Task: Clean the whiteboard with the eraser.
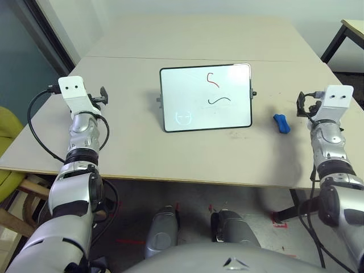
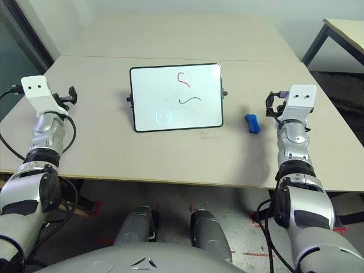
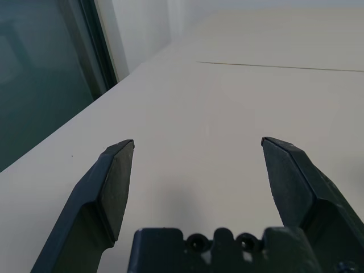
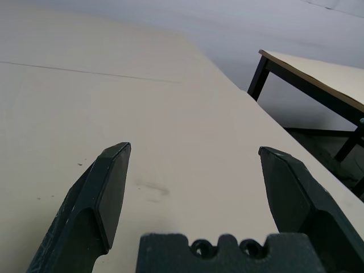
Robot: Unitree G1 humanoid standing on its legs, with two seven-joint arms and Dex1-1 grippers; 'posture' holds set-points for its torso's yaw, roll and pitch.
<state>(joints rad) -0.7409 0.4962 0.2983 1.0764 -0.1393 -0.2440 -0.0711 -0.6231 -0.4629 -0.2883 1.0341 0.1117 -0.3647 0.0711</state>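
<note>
The whiteboard [image 1: 206, 98] is propped up in the middle of the table [image 1: 170, 159], leaning back a little. Two marks are seen on it: a red squiggle [image 1: 212, 79] near the top and a black wavy line [image 1: 219, 101] under it. A faint reflection of the robot's lit face is seen in one lower corner. Nothing has been wiped yet, it seems.

The eraser [image 1: 281, 123], a small blue block, is lying flat on the table to the right of the board, well apart from it. It is near the right gripper [image 4: 193, 187], between that gripper and the board. It is not touched by anything.

The right gripper is held above the table with its two black fingers [image 4: 105, 193] spread wide apart, and nothing is held between them. The left gripper [image 3: 196, 187] is held far out on the left side, well apart from the board. Its fingers are spread wide too, and nothing is held there.

The eraser should probably be picked up first, and the right gripper is the closer one. To do this well, the fingers should be kept apart and brought down on both long sides of the block, then squeezed shut. The block is small, so it could be pushed away if one finger lands on top of it. The board could tip or slide when rubbed, so it may need to be steadied by the left gripper.
</note>
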